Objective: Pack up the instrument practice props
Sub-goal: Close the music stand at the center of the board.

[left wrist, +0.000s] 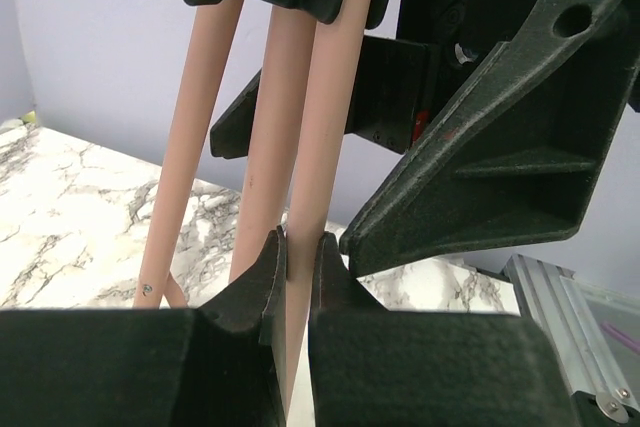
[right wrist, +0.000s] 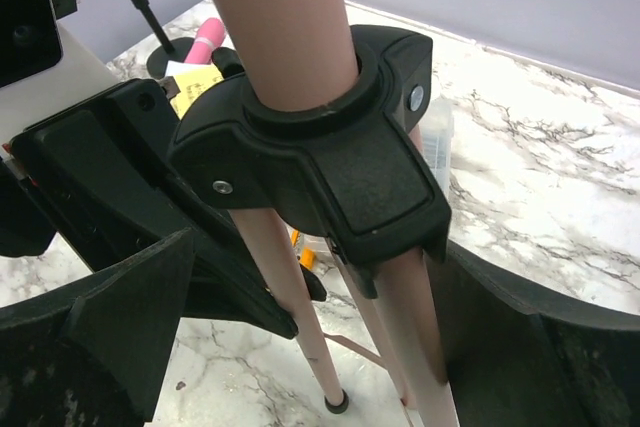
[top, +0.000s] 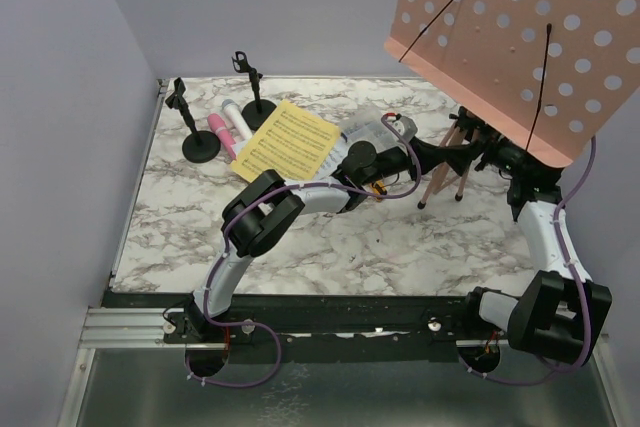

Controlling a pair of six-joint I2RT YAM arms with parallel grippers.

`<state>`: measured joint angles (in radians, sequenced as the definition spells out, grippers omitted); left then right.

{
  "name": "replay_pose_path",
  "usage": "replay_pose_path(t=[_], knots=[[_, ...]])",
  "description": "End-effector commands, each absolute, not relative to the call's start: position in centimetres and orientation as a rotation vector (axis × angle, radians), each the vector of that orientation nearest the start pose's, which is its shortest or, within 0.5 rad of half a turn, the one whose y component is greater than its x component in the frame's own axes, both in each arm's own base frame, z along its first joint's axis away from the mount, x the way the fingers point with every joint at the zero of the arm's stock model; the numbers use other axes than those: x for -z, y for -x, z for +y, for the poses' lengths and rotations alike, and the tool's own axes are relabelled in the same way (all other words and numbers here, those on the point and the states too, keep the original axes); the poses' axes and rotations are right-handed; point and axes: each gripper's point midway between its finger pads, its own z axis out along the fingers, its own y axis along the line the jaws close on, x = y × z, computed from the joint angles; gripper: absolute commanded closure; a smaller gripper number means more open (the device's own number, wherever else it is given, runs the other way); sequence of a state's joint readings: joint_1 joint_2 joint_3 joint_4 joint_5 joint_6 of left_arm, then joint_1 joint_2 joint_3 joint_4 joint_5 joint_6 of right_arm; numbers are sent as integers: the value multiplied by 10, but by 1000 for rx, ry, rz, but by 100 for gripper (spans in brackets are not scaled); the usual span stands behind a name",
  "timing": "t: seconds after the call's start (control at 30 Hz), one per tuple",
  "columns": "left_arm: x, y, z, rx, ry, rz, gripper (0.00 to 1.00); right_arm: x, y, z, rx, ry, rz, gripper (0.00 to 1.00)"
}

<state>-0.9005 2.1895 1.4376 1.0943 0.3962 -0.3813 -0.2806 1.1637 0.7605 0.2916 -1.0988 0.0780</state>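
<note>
1. The rack (top: 520, 37) stands upright at the right rear of the table (top: 330, 247), with its perforated top high above the spread legs. Nothing is folded, so we judge its packing has barely begun.
2. Our left gripper (left wrist: 298, 247) has its fingers clamped on one leg (left wrist: 325, 117), high up. We read this as an anchor, so that the top-heavy rack cannot skate or tip while the other arm works.
3. Our right gripper (right wrist: 330, 347) straddles the legs just under the black hub (right wrist: 330, 147), with its fingers wide apart and touching nothing we can see. We think it is placed to close there and gather the legs in.
4. The pink mic (top: 220, 135), white mic (top: 236, 117), near holder (top: 200, 142), far holder (top: 255, 107) and yellow page (top: 288, 142) lie grouped at the left rear, well apart from both grippers. They are unpacked.
5. The box (top: 375, 135) sits just beside the page, partly under our left arm. We cannot tell what it holds.
</note>
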Motion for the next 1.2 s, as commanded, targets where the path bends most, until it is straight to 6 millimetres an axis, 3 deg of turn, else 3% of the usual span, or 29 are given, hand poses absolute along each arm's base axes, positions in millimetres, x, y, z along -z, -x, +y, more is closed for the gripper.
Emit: replay_pose_path(t=[0.0, 0.13, 0.33, 0.77, 1.17], knots=[[-260, -285, -551, 1489, -731, 1179, 100, -235, -336, 69, -808, 484, 1650, 9], [-258, -277, -554, 1511, -744, 1182, 100, -234, -340, 68, -807, 489, 1652, 17], [-256, -271, -553, 1528, -747, 1190, 100, -224, -343, 66, -780, 492, 1658, 21], [-264, -255, -544, 1566, -778, 1184, 66, -222, -334, 68, -772, 514, 1640, 27], [-257, -245, -532, 1572, -794, 1214, 51, -222, -328, 66, -744, 521, 1618, 34]])
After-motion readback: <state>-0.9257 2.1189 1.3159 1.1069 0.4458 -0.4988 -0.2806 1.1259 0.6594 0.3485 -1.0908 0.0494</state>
